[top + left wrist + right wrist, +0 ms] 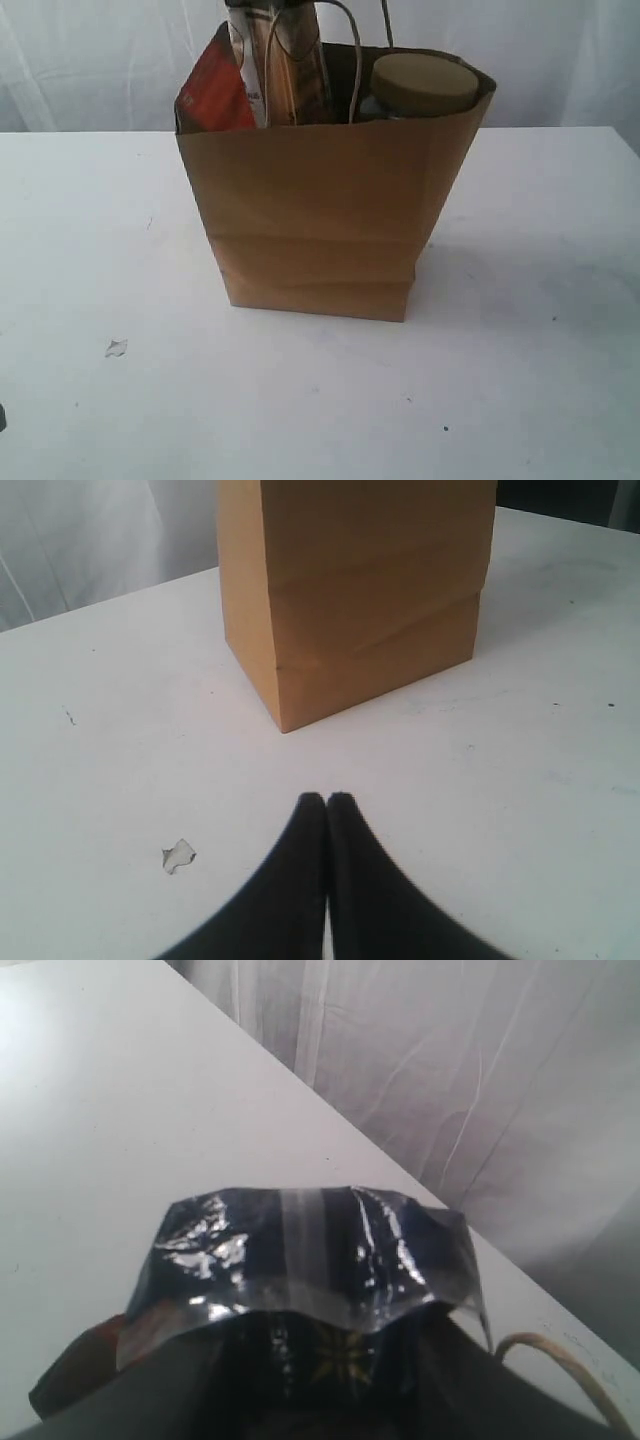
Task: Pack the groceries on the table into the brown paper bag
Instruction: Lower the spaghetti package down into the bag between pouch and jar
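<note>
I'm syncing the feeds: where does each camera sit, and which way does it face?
Exterior: off the arms, slightly above the table, facing the bag; no arm clearly shows.
Left wrist: low over the table, facing the bag's base past the shut left end effector.
Right wrist: at the bag's top, looking past the packet in the right end effector.
Shared: exterior and left wrist both show bag and scrap.

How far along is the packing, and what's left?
Nearly finished. Done: the upright brown paper bag holds the brown pouch with orange-red panel and the tan-lidded clear jar. In hand: the right end effector grips the long spaghetti packet, standing in the bag. The left end effector is shut, empty. Left: release the packet; no groceries show on the white table.
</note>
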Controlling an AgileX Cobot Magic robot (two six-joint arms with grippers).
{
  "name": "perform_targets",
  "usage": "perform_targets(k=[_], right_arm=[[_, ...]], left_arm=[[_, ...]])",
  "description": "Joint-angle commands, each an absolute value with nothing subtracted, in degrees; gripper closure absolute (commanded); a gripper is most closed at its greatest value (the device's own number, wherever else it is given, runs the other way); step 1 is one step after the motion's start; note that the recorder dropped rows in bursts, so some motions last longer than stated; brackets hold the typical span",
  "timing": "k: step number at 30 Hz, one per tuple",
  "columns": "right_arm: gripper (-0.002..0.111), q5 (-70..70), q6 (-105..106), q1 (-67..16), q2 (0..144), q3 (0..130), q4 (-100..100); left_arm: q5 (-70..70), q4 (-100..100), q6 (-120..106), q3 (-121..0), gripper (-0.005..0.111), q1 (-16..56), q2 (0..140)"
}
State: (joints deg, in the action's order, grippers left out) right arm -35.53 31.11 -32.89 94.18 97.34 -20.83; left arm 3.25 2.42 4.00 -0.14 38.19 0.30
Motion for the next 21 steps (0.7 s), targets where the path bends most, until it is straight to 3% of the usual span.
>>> perform_targets(k=[1,21], right_arm=[[0.108,-33.7,32.0,-31.6,91.8,94.6,-20.3],[0.108,-38.0,32.1,-27.9,89.3,85.9,-17.8]], left_arm=[[3.1,2.0,4.1,0.0,0.107,38.3,0.0],[3.1,2.0,4.1,0.0,0.107,38.3,0.0]])
